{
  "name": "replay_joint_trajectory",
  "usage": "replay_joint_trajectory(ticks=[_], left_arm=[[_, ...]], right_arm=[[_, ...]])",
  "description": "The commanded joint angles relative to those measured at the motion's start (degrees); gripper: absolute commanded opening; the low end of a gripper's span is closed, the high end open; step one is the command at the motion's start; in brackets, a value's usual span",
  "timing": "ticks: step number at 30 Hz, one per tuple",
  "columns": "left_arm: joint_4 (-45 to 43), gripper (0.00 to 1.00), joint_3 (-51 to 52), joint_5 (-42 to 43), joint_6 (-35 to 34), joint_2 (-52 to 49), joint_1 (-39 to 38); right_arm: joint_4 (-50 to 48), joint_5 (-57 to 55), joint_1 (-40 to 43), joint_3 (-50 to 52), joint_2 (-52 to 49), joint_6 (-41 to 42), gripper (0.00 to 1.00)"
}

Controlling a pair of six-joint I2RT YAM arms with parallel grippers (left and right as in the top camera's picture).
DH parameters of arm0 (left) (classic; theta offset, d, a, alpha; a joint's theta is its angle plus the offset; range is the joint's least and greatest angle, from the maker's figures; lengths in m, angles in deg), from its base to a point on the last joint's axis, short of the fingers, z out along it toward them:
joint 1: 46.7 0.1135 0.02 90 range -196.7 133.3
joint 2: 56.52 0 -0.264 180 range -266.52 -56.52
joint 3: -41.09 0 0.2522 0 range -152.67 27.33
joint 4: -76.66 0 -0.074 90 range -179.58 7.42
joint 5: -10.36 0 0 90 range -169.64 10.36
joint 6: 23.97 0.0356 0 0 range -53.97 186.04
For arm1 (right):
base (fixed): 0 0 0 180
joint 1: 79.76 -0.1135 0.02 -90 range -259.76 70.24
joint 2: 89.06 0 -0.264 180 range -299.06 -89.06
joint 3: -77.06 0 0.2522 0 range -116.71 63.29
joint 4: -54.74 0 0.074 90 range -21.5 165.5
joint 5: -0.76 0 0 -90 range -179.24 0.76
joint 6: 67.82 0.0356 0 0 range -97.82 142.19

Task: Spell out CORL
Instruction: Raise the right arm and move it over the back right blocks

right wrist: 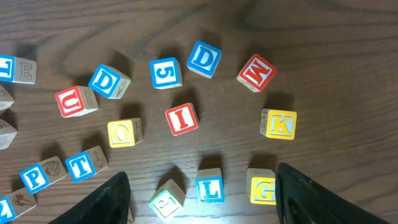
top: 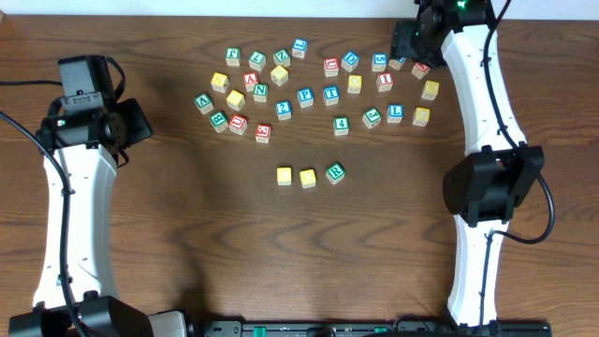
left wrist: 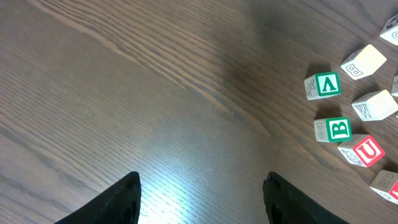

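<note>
A row of three blocks lies mid-table: two yellow blocks (top: 284,175) (top: 308,177) whose letters are too small to read, then a green R block (top: 335,172). A blue L block (top: 395,113) sits in the scattered group at the back right. In the right wrist view the L block (right wrist: 209,185) lies between my fingers, apart from both. My right gripper (right wrist: 202,205) is open and empty, above that group (top: 407,47). My left gripper (left wrist: 202,199) is open and empty over bare wood at the left (top: 131,122).
Next to L are a yellow G block (right wrist: 263,186) and a tilted green block (right wrist: 166,199). Further off lie a yellow O (right wrist: 124,132), red I (right wrist: 181,119) and yellow K (right wrist: 279,124). The left wrist view shows green V (left wrist: 323,86), green B (left wrist: 333,129) and red U (left wrist: 362,150).
</note>
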Motion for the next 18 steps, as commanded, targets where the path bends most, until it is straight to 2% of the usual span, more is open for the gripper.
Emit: replay_joint_trajectory(ticks=[1,18], left_arm=[[0.0,0.62,-0.9,-0.7,-0.3,-0.5,0.1],[0.0,0.62,-0.9,-0.7,-0.3,-0.5,0.1]], right_arm=[[0.3,-0.9,0.1,0.4,-0.7,-0.4,0.7],[0.7,-0.9,0.1,0.4,-0.7,-0.4,0.71]])
